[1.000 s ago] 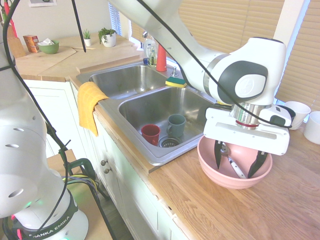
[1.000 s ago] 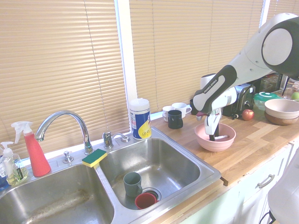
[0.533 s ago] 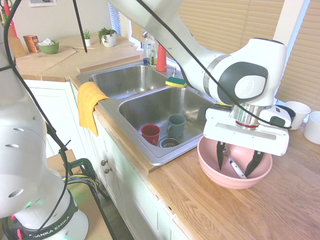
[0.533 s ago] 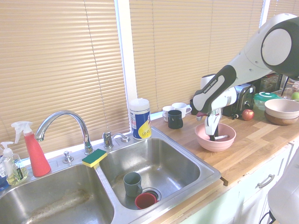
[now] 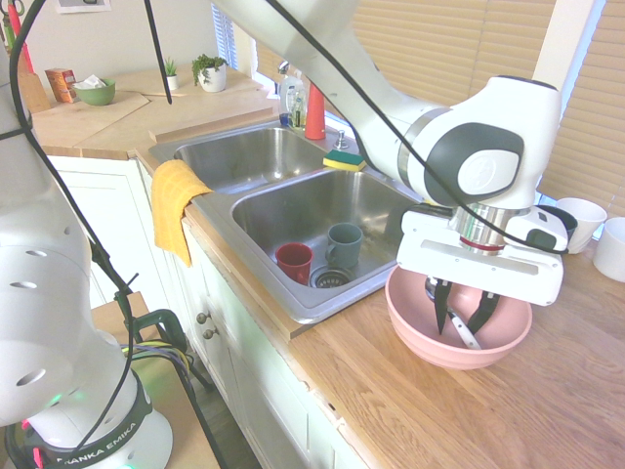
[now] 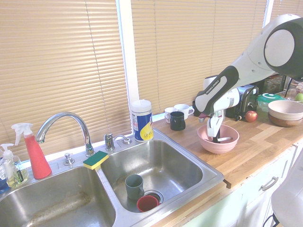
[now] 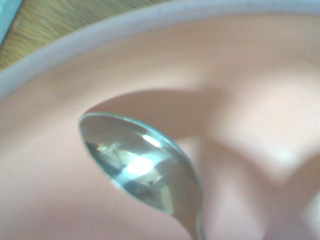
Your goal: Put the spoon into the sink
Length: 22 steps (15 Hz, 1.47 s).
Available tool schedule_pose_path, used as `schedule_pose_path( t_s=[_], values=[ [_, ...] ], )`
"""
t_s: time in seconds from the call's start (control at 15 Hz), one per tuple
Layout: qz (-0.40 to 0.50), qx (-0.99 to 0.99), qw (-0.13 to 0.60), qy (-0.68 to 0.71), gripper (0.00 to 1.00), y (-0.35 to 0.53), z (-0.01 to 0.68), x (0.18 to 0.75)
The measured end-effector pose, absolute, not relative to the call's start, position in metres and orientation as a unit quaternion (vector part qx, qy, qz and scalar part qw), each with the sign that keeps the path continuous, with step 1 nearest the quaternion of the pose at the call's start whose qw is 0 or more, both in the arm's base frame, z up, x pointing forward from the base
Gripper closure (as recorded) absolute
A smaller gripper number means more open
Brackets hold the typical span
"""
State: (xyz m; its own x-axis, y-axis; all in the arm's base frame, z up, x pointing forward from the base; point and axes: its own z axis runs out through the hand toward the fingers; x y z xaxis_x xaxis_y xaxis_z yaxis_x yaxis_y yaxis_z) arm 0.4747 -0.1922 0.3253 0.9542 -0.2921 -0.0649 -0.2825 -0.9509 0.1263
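Currently we list: gripper (image 5: pixel 462 319), lower right of the first exterior view, pointing down into the pink bowl (image 5: pixel 422 340), jaws half-closed either side of the spoon (image 5: pixel 463 334); grip we cannot tell. Spoon lies in the bowl. Sink (image 5: pixel 293 210) at centre, holding two cups.

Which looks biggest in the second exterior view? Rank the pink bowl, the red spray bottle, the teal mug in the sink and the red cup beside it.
1. Red spray bottle, though it sits nearer the camera.
2. Pink bowl, farther away, so its rank against the bottle is unsure.
3. Teal mug.
4. Red cup.
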Motion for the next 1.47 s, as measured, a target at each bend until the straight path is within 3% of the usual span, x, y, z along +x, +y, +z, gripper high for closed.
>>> schedule_pose_path(
  t_s=[0.53, 1.07, 1.47],
  values=[
    [-0.029, 0.987, 0.049, -0.148, 1.0, -0.188, 0.337, 0.478],
    [0.028, 0.989, 0.029, -0.144, 1.0, -0.17, 0.429, 0.439],
    [0.052, 0.993, 0.033, -0.096, 1.0, -0.057, 0.45, 0.437]
  ],
)
